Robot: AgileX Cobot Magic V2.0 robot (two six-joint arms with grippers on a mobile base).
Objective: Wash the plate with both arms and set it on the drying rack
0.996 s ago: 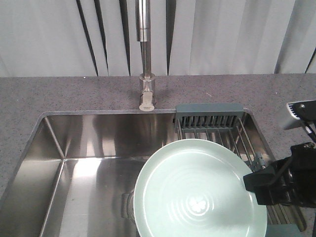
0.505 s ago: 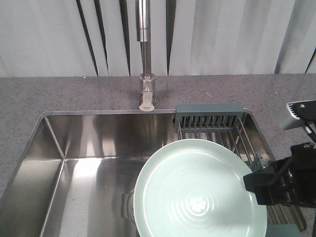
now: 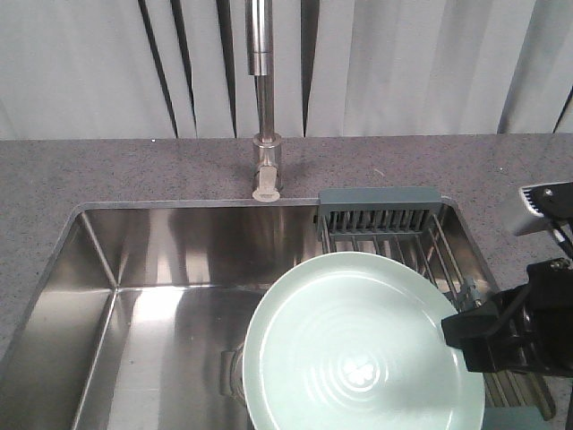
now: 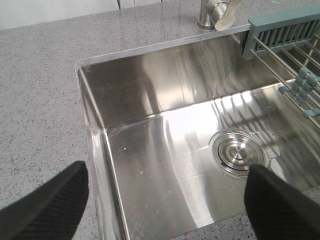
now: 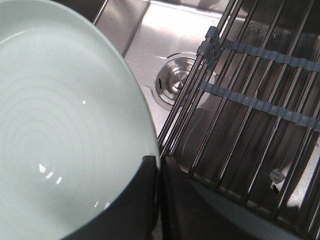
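Note:
The pale mint-green plate (image 3: 358,349) hangs tilted over the right half of the sink, its right side overlapping the drying rack (image 3: 380,219). My right gripper (image 3: 461,336) is shut on the plate's right rim. In the right wrist view the two fingers pinch the edge of the plate (image 5: 60,125), with the right gripper (image 5: 159,162) just left of the drying rack's rods (image 5: 250,100). My left gripper (image 4: 167,172) stands wide open over the sink's front left corner, with nothing between its fingers. It does not show in the front view.
The steel sink (image 3: 179,242) is set into a grey speckled countertop (image 3: 89,170). A tall faucet (image 3: 261,90) rises behind it. The round drain strainer (image 4: 237,154) lies in the sink floor, left of the rack (image 4: 280,30).
The reflections on the plate's centre shift a little; the plate and both grippers stay where they were.

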